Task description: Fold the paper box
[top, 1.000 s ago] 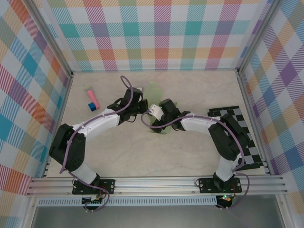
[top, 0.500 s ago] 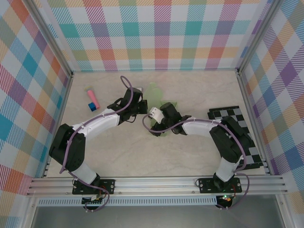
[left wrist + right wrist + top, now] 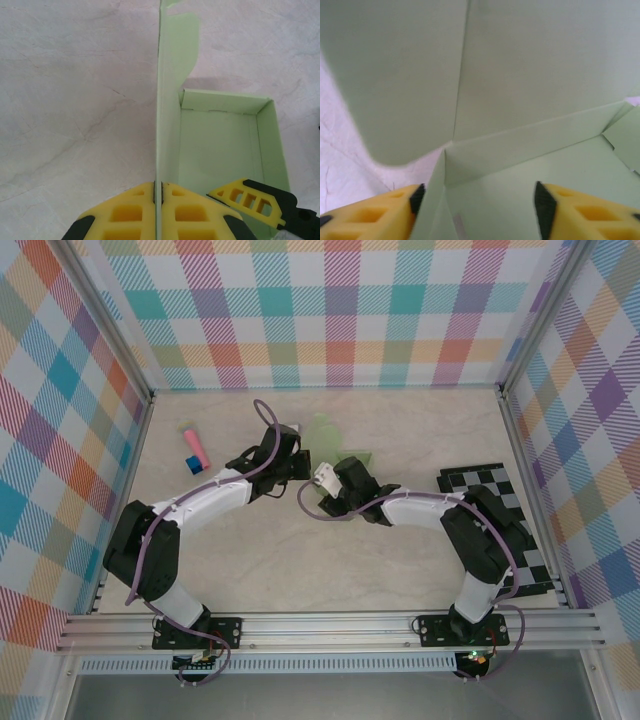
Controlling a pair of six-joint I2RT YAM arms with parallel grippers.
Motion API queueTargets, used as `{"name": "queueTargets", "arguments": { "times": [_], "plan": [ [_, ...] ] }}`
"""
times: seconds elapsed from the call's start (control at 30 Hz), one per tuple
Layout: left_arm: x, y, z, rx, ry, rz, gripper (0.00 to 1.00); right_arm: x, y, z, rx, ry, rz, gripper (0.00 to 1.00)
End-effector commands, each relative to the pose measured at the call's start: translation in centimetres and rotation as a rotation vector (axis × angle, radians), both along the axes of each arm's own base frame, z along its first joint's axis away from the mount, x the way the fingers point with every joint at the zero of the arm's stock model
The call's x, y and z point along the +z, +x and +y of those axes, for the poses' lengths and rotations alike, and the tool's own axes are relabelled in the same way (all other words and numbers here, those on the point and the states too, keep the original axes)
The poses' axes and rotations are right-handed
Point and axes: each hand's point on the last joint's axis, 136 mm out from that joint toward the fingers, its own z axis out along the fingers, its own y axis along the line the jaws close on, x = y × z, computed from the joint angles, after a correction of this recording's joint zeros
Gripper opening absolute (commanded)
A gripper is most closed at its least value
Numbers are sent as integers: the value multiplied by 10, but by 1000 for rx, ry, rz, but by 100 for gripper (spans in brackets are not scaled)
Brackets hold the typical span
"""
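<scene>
My left pincer (image 3: pixel 159 186) is clamped shut on the upright side flap of the paper box (image 3: pixel 220 145), which sits mid-frame on the worktop (image 3: pixel 60 100). My right pincer (image 3: pixel 479 192) gapes inside the box, one wall by its left finger; contact unclear.

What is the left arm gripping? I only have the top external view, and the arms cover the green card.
Observer: The left fingers are shut on one upright side panel of the pale light-green thin card paper box, seen edge-on.
Operator: Is the box formed?
Observer: Partly. The floor, the far wall and the opposite side wall are up.
Operator: Are the right fingers clamping anything?
Observer: No. The right fingers stand apart over the box floor, with a wall edge between them, close to one finger.
</scene>
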Motion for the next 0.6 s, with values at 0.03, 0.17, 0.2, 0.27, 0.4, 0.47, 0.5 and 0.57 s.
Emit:
{"name": "queueTargets", "arguments": {
  "times": [0.03,0.17,0.2,0.27,0.4,0.47,0.5,0.57],
  "plan": [
    [-6,-8,1,-21,49,33,0,3,-1,-3,-7,6,-33,57],
    [-5,-9,1,-30,64,25,0,1,-2,-8,-22,4,-38,55],
    [-5,-10,0,-36,71,23,0,1,-2,-9,-24,2,-39,54],
    [-4,-10,-1,-46,83,18,0,1,0,-11,-35,-4,-45,54],
    [-3,-11,-3,-69,100,9,0,5,4,-16,-59,1,-57,54],
    [-2,-12,-4,-81,115,2,0,8,7,-20,-78,9,-56,55],
    [-3,-13,-5,-87,123,3,0,10,8,-22,-86,9,-59,56],
    [-3,-13,-7,-93,129,-1,0,13,12,-25,-107,-3,-72,62]
  ]
}}
